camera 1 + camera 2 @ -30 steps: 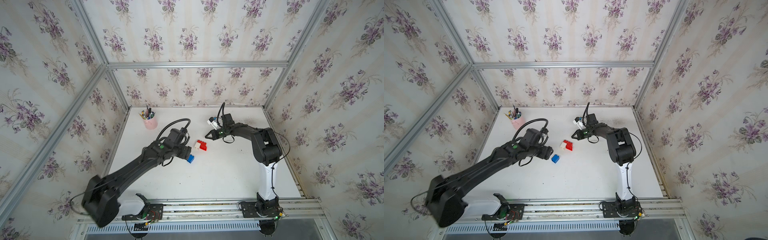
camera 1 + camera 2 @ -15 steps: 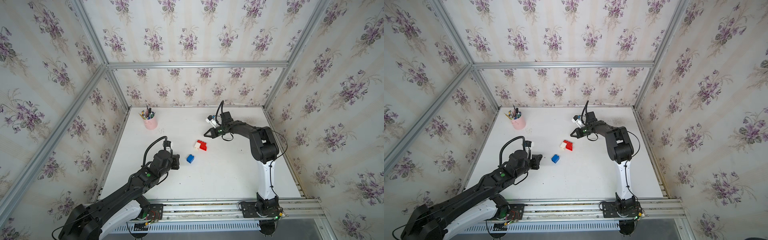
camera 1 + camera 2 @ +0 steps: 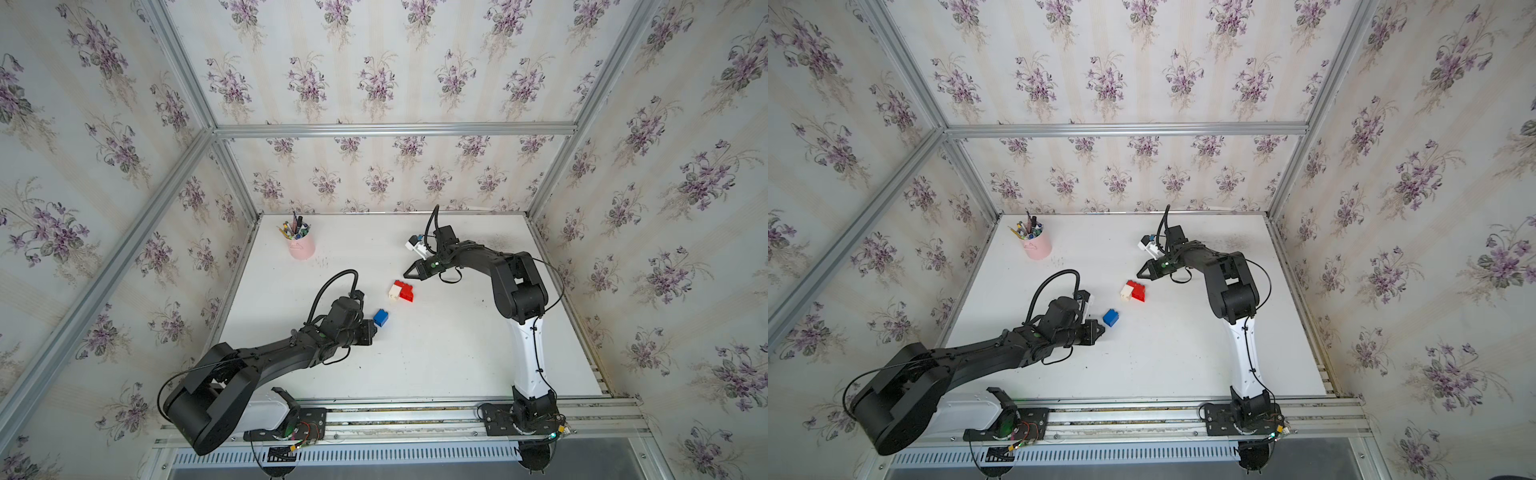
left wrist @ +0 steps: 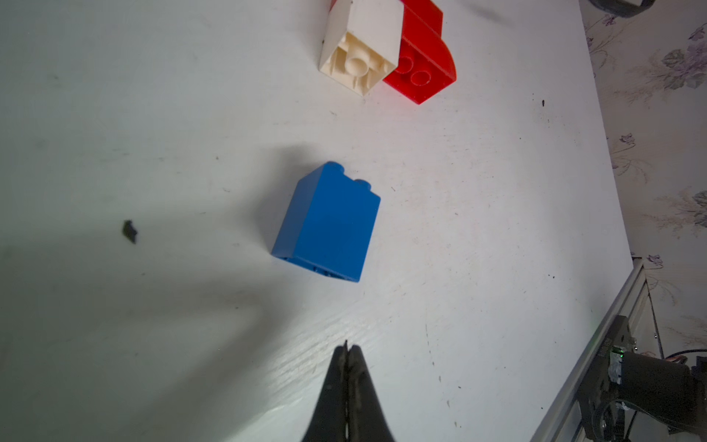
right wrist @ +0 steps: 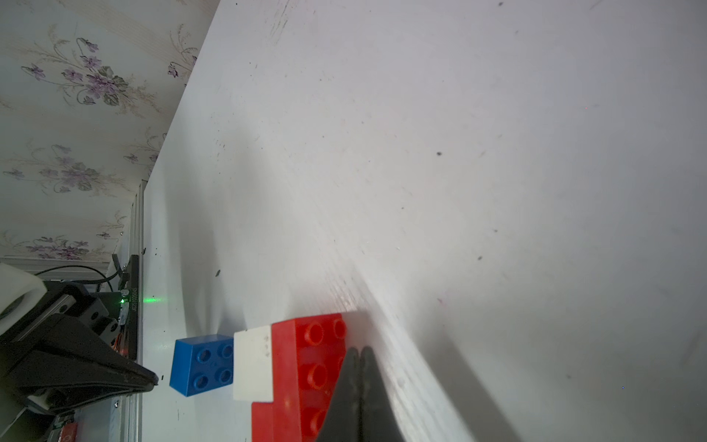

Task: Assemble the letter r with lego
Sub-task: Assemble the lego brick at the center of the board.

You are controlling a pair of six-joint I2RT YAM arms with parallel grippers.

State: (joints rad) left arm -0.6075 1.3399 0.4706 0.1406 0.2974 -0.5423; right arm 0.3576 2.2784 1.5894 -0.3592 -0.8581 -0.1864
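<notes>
Well, on the table (image 3: 436,353), mid-frame, both tools are pinched shut and empty: the right gripper (image 3: 406,274) just above the joined red and white bricks (image 3: 401,290), the left gripper (image 3: 371,330) just below-left of the loose blue brick (image 3: 380,317). Nudged with closed jaws, that brick may skid aside instead of mating.

We see both top views from high above front rail (image 3: 415,419), angled down, far, taking whole counter (image 3: 415,365). Left wrist view sits close over blue brick (image 4: 329,222); right wrist view skims low past red bricks (image 5: 306,363). All share these.
</notes>
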